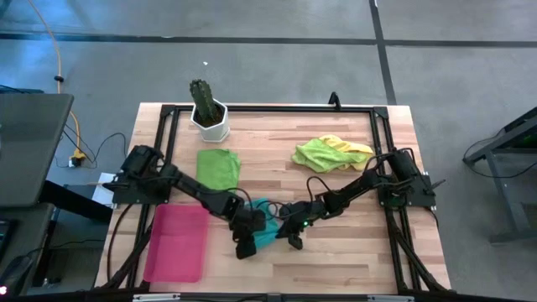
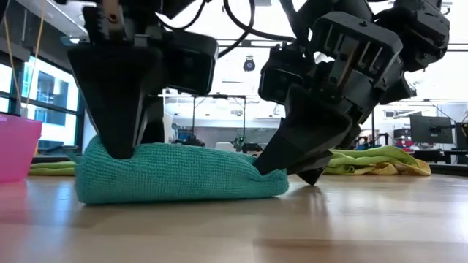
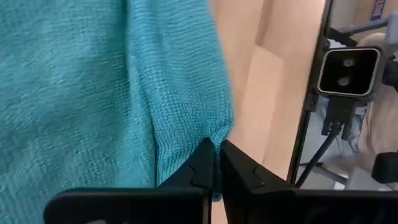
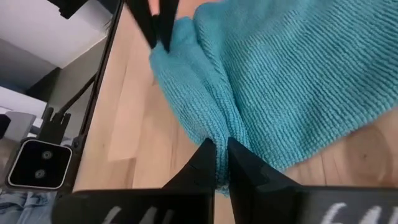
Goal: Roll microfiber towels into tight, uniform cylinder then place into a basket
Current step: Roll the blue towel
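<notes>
The pink basket (image 1: 176, 243) lies at about 8 o'clock on the wooden worktop (image 1: 352, 252), a flat, shallow rectangular tray with nothing in it. A white faceted pot (image 1: 211, 124) at 11 o'clock holds a dark green cactus (image 1: 201, 95). The teal towel (image 2: 175, 172), a soft knitted cloth folded into a low, loose bundle, lies near 6 o'clock between the two arms. The left gripper (image 3: 217, 163) has its jaws clenched on one edge of the teal towel, and the right gripper (image 4: 220, 160) pinches a ridge of it at the opposite end. A flat green towel (image 1: 217, 166) lies just above the basket, and a crumpled lime towel (image 1: 317, 153) rests on a yellow towel (image 1: 357, 149) at 1 o'clock.
</notes>
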Controlling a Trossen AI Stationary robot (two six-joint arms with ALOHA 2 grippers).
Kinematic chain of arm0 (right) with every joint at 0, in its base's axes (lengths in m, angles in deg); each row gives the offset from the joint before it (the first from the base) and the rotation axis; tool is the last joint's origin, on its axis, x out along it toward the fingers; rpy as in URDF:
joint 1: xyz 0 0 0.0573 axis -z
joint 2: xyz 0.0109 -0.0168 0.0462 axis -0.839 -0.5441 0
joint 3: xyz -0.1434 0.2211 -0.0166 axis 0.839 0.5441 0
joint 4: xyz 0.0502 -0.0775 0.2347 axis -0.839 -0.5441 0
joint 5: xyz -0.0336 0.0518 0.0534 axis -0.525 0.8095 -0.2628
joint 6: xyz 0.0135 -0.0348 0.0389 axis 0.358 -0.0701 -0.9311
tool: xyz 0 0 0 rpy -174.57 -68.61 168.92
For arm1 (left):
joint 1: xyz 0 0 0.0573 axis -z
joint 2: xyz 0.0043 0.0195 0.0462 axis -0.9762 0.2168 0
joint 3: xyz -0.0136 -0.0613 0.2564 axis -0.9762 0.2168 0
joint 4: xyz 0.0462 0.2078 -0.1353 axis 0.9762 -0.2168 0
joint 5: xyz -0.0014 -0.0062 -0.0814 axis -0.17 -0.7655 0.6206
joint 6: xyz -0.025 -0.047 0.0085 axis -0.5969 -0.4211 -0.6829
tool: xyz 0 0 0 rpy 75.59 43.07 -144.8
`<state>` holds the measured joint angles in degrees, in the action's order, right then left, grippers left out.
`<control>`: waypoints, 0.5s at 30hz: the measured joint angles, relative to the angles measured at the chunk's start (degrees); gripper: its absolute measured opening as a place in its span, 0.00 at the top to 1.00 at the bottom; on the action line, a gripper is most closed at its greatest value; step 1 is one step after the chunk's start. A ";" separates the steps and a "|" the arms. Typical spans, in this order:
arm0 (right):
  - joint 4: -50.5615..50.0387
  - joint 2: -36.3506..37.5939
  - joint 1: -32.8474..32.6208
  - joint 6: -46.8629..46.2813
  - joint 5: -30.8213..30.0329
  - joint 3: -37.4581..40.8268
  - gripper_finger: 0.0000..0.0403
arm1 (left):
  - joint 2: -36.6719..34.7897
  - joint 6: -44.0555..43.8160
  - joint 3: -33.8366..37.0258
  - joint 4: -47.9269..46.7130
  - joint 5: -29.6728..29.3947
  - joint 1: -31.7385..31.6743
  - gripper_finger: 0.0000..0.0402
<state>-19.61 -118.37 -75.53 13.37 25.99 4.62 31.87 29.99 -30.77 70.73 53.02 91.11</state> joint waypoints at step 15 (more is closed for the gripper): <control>-0.53 0.00 0.41 3.28 -0.11 0.00 0.98 | 4.29 -4.26 -0.30 -1.02 -0.17 -0.88 0.99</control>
<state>-20.14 -118.36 -75.12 16.65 25.88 4.62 36.16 25.73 -31.07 69.71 52.85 90.23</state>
